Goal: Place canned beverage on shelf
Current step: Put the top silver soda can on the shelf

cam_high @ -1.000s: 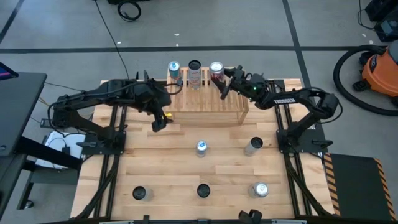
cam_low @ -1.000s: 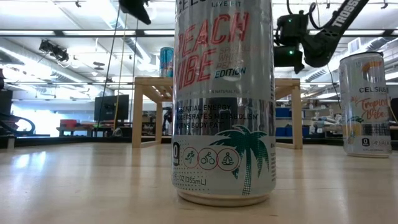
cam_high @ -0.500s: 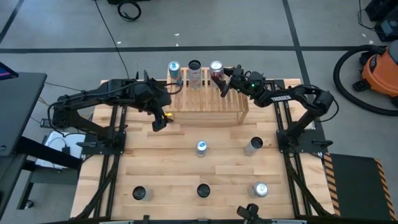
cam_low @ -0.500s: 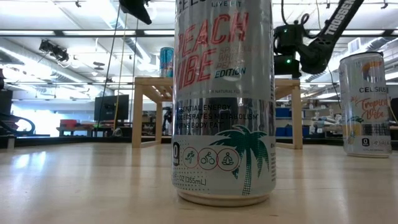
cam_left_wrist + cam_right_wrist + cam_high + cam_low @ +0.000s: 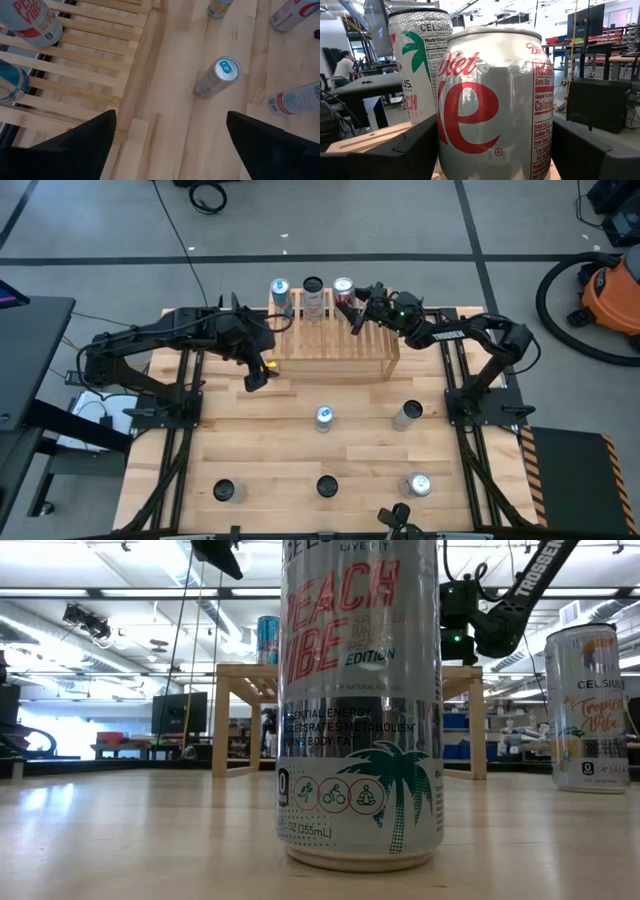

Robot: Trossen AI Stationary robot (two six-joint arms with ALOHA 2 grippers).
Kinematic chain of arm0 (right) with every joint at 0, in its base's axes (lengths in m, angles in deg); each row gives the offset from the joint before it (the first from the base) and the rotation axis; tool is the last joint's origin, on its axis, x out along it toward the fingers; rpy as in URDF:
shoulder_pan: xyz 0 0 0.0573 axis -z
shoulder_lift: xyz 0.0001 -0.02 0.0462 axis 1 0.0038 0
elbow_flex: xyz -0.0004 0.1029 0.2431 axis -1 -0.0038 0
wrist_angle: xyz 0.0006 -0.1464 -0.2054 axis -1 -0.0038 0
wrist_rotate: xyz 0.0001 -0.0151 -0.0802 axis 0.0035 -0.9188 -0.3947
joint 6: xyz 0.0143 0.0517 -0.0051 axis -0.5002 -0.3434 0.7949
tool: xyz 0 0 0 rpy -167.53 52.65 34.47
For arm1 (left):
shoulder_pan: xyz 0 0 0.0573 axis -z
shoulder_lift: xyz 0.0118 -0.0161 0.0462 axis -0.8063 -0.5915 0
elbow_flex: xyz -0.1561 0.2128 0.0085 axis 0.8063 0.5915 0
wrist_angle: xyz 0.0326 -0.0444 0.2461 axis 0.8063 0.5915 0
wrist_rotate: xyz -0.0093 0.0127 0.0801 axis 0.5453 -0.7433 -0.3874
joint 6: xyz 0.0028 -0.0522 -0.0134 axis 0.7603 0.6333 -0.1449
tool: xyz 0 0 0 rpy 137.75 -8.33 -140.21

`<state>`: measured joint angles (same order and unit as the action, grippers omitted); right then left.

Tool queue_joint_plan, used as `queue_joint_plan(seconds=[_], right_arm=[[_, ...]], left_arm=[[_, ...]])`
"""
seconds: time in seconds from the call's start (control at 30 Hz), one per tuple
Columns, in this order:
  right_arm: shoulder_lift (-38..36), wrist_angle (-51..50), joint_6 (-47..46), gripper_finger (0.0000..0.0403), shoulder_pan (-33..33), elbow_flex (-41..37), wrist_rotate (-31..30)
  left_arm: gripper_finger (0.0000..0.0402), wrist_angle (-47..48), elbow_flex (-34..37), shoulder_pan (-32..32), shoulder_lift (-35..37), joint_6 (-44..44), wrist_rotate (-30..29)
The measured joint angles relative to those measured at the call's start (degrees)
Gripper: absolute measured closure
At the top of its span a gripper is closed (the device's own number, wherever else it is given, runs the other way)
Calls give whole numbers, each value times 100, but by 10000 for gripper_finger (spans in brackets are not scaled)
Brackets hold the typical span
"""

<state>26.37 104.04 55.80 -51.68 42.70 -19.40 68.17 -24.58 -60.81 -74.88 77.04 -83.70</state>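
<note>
The shelf [image 5: 330,345], a low slatted wood rack, stands at the table's far middle. On its far edge stand a blue can [image 5: 280,290] and a white Celsius can [image 5: 313,288]. To their right is a silver-and-red Diet Coke can [image 5: 343,287], with my right gripper [image 5: 354,308] shut on it. In the right wrist view the Diet Coke can [image 5: 492,100] fills the space between the fingers, and the Celsius can [image 5: 417,65] is behind it. My left gripper [image 5: 257,375] hangs open above the shelf's left near corner, with nothing between its fingers [image 5: 170,150]. My right gripper has the Diet Coke can pinched by its side walls [image 5: 445,140], one finger [image 5: 410,150] on each side. The fingers come nearly level from the table's right. The can is upright. Its base is out of the picture, so I cannot tell whether it rests on the slats.
Several more cans stand on the plank tabletop: two mid-table [image 5: 323,417] [image 5: 407,415] and three near the front edge [image 5: 224,491] [image 5: 327,486] [image 5: 418,485]. In the low view a Peach Vibe can [image 5: 360,700] blocks much of the shelf [image 5: 240,675].
My right gripper has gone a little toward the table's left along the shelf's far edge, taking the Diet Coke can, still upright, closer to the Celsius can.
</note>
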Motion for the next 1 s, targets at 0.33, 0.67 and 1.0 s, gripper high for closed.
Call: queue_joint_plan(seconds=[0.33, 0.67, 1.0], right_arm=[[15, -162, 37, 38, 4, -24, 55], [17, -49, 65, 34, 7, -24, 303], [17, 91, 69, 33, 33, -24, 421]], left_arm=[[21, 0, 0, 0, 0, -89, -2], [21, 4, 0, 0, 0, -90, -1], [21, 4, 0, 0, 0, -87, -2]])
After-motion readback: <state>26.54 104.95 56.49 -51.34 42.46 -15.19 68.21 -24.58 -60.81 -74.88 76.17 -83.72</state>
